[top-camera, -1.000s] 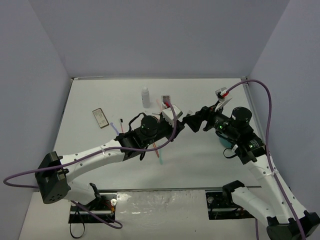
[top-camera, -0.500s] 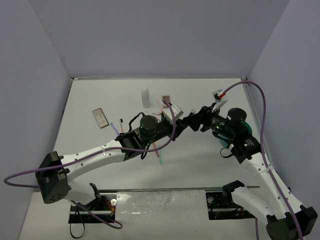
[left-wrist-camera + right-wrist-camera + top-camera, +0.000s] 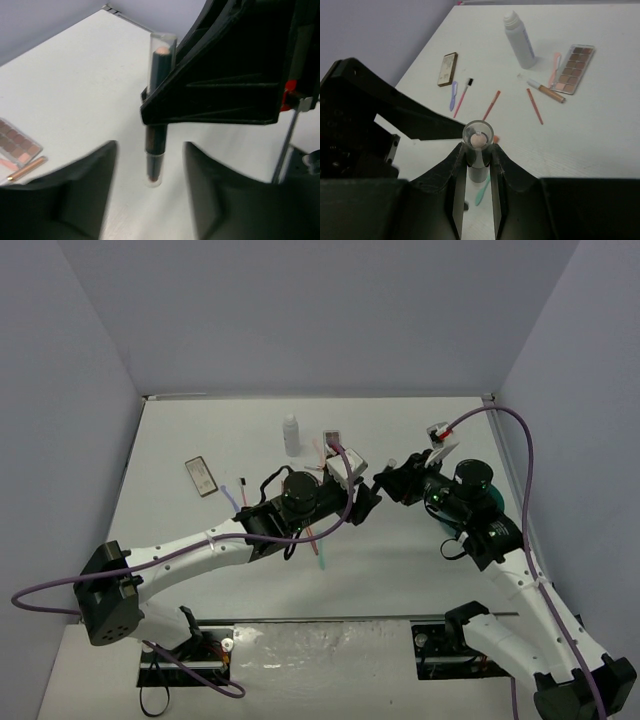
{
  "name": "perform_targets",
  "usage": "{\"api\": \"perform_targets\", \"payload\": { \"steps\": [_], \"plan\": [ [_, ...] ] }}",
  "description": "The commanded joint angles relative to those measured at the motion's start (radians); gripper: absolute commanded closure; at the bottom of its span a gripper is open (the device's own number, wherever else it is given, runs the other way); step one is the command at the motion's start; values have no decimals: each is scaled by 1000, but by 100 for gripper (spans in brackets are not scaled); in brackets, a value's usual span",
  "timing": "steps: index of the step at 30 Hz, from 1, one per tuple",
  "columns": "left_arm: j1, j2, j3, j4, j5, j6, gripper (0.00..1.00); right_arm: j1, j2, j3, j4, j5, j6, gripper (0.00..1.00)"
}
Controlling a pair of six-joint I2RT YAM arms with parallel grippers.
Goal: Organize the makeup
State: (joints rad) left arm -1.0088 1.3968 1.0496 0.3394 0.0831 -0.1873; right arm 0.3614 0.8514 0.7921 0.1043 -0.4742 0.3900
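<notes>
Palette (image 3: 18, 144) cut by left edge; stick (image 3: 161, 62) middle hidden.

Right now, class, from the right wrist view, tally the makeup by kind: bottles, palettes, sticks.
Bottle: 1
Palettes, right and left: 2
Sticks, purple, pink brush, two red, pink, brown, teal, black: 8
Total: 11, plus one doubtful red tip

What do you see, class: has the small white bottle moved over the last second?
No. The bottle stands in the same spot, just left of the palette and equally near the table's back edge.
</notes>
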Motion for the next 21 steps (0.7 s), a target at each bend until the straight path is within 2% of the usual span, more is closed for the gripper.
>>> {"api": "perform_targets", "payload": {
  "steps": [1,3,5,8,15,18,21],
  "plan": [
    [-2,-28,20,-26,-109,-34,22,0,-51,35,-31,224,-87,100],
    [7,-40,20,-102,-176,-63,8,-1,-65,33,-74,373,-109,100],
    [25,-56,23,-181,-233,-103,3,-1,-77,31,-116,536,-112,100],
    [61,-81,51,-347,-317,-178,3,-1,-77,27,-173,738,-101,100],
    [264,-154,147,-778,-336,-303,3,-2,-36,13,-228,995,-84,100],
    [360,-206,182,-878,-306,-281,3,-2,-16,5,-231,1052,-84,100],
    [427,-249,190,-905,-290,-233,3,-4,5,2,-232,1102,-83,100]
  ]
}}
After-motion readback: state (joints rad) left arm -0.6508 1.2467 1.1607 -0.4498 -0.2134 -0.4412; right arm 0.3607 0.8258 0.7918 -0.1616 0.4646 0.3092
